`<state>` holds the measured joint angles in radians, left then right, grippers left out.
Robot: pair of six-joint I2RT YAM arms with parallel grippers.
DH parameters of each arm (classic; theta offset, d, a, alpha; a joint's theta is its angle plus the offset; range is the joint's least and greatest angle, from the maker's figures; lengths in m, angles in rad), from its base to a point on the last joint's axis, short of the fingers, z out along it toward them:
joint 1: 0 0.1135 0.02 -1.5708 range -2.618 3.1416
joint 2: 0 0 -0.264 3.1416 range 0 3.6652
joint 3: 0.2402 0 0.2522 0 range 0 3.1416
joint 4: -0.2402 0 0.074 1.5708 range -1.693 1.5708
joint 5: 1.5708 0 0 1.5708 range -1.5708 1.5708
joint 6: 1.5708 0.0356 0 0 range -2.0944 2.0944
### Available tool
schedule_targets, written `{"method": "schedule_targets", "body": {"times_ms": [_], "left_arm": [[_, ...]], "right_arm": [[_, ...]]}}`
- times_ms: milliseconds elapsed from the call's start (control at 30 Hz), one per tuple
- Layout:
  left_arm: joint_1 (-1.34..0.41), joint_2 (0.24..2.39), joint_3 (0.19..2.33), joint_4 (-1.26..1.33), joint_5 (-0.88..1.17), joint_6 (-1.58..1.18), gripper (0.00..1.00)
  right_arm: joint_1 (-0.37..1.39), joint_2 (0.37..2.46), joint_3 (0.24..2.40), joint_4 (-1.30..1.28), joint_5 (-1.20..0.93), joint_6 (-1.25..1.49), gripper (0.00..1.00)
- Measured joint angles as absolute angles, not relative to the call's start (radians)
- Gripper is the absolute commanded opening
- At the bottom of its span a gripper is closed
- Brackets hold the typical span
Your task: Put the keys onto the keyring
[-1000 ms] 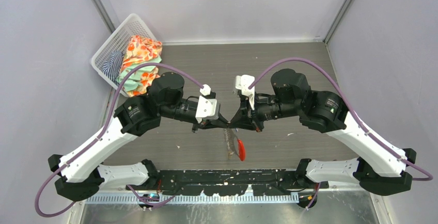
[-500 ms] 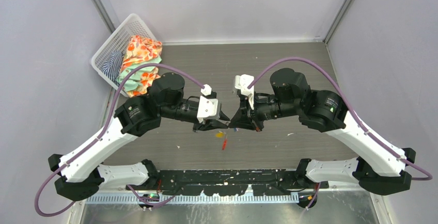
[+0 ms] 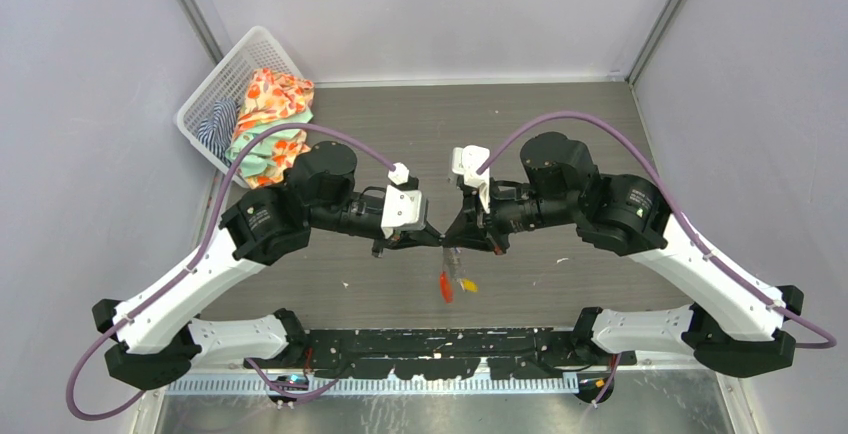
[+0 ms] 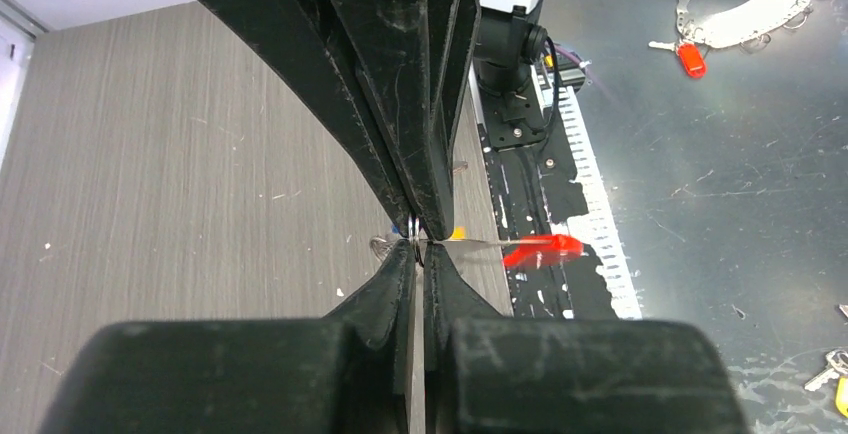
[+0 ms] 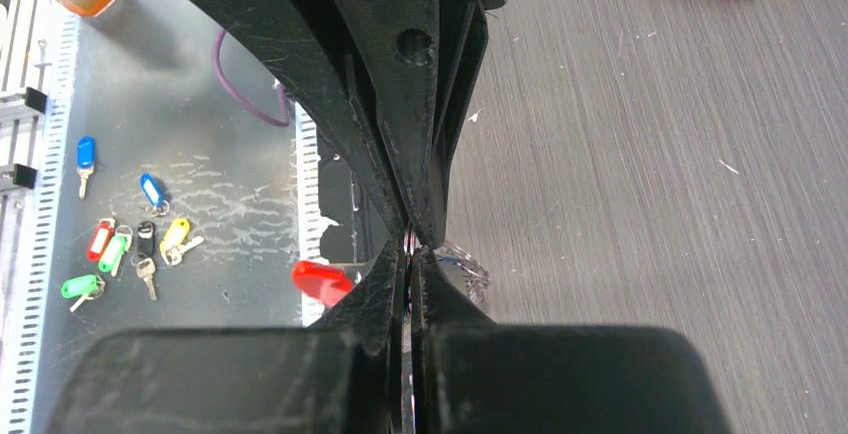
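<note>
Starting at the near edge, below the arm bases, a grey metal ledge (image 5: 200,134) carries a scatter of spare tagged keys (image 5: 175,232) in blue, red, green, black and yellow.

Just past the bases, over the table (image 3: 560,134), we see the keyring (image 3: 452,272) dangling in the air. Its red tag (image 3: 445,287) hangs lowest, and the yellow-orange key (image 3: 468,284) hangs just beside it on the right. We can pick out only a bit of the blue-headed key, right by the gripper tips.

Directly above, the 2 arms meet nose to nose at the middle of the table. From the left wrist, the left gripper (image 4: 418,252) has its jaws pressed together with the ring's wire caught at the very tips, and a thin metal strand runs off toward the tag. From the right wrist, the right gripper (image 5: 410,252) is likewise pinched tight on the keyring, a loop of ring wire bulging out just beside its tips.

Farther back, at the far left corner, 1 white basket (image 3: 215,89) leans against the wall, stuffed with floral cloth (image 3: 272,114).
</note>
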<state>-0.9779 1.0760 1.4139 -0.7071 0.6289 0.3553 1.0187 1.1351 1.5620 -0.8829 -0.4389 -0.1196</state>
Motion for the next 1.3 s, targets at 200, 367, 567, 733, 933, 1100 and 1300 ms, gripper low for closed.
{"method": "schedule_targets", "body": {"times_ms": [200, 367, 567, 733, 933, 1100, 1300], "left_arm": [[-0.978, 1.075, 1.414, -0.713, 0.628, 0.348, 0.00], [-0.975, 1.069, 1.414, -0.708, 0.602, 0.337, 0.00], [-0.953, 1.055, 1.414, -0.685, 0.605, 0.266, 0.00], [-0.941, 1.053, 1.414, -0.658, 0.623, 0.214, 0.00], [-0.934, 1.053, 1.414, -0.632, 0.659, 0.174, 0.00], [-0.930, 1.053, 1.414, -0.630, 0.687, 0.158, 0.00], [-0.927, 1.053, 1.414, -0.621, 0.702, 0.144, 0.00]], "right_arm": [[1.019, 1.140, 1.564, -0.884, -0.439, -0.134, 0.15], [1.019, 1.137, 1.563, -0.875, -0.434, -0.115, 0.39], [1.019, 1.041, 1.493, -0.810, -0.407, -0.081, 0.50], [1.019, 0.947, 1.441, -0.763, -0.376, -0.052, 0.52], [1.019, 0.903, 1.392, -0.699, -0.360, -0.038, 0.45], [1.019, 0.908, 1.369, -0.653, -0.363, -0.044, 0.38], [1.019, 0.926, 1.363, -0.636, -0.395, -0.066, 0.20]]}}
